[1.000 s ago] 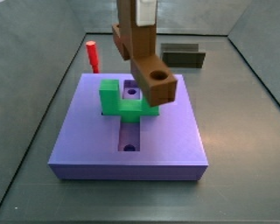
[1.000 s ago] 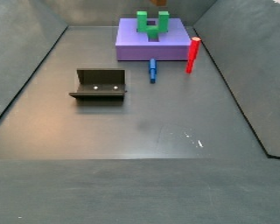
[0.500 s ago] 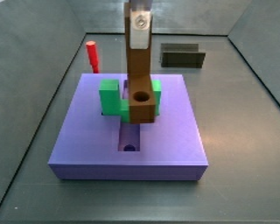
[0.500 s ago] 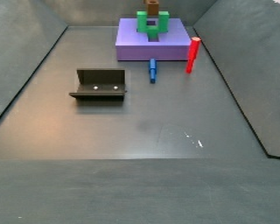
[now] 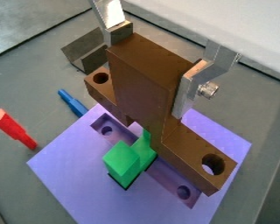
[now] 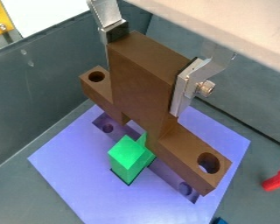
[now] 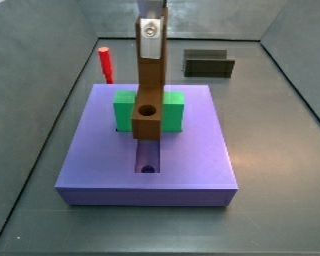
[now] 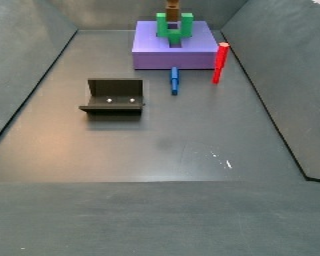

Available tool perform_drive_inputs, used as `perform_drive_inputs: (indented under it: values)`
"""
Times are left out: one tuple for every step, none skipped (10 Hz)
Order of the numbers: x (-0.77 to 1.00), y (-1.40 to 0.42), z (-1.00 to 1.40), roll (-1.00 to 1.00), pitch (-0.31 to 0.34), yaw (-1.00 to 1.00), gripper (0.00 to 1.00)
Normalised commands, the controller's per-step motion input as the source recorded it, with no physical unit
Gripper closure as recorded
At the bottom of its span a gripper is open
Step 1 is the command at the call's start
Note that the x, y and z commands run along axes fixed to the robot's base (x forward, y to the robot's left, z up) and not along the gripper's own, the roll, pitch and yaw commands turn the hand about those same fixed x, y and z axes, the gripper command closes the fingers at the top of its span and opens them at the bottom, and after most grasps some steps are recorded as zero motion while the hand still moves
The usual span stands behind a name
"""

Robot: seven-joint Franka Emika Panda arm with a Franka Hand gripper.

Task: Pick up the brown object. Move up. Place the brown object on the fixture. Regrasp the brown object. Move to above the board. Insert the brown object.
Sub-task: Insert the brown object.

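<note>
Lettering or brand marks are not seen on any piece. One brown object (image 7: 148, 88) is held upright by the gripper (image 5: 164, 63), whose silver fingers (image 5: 208, 73) are clamped on its flat sides. Its lower end, with a round hole, is held above the single green U-shaped block (image 7: 124, 110) on the lavender board (image 7: 190, 160); it does not touch the groove. One red peg (image 7: 105, 64) stands left of the board, one blue piece (image 8: 174, 79) lies beside it, and one fixture (image 8: 113, 97) stands well apart.

Matt brown object (image 5: 154, 87), silver metal hand (image 5: 166, 54) fingers, matt purple board (image 7: 190, 160)
</note>
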Motion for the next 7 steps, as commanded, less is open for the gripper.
perform_drive_inputs:
  values:
    - [-0.03, 0.0, -0.13, 0.0, -0.019, 0.12, 1.0]
    - [0.0, 0.0, -0.15, 0.0, -0.006, 0.13, 1.0]
    - [0.0, 0.0, -0.13, 0.01, 0.0, 0.15, 1.0]
    - [0.0, 0.0, -0.15, 0.02, 0.0, 0.22, 1.0]
    - [0.0, 0.0, -0.15, 0.0, 0.0, 0.21, 1.0]
    - [0.0, 0.0, -0.16, 0.0, 0.0, 0.14, 1.0]
    - [-0.01, 0.0, -0.2, 0.0, -0.014, 0.07, 1.0]
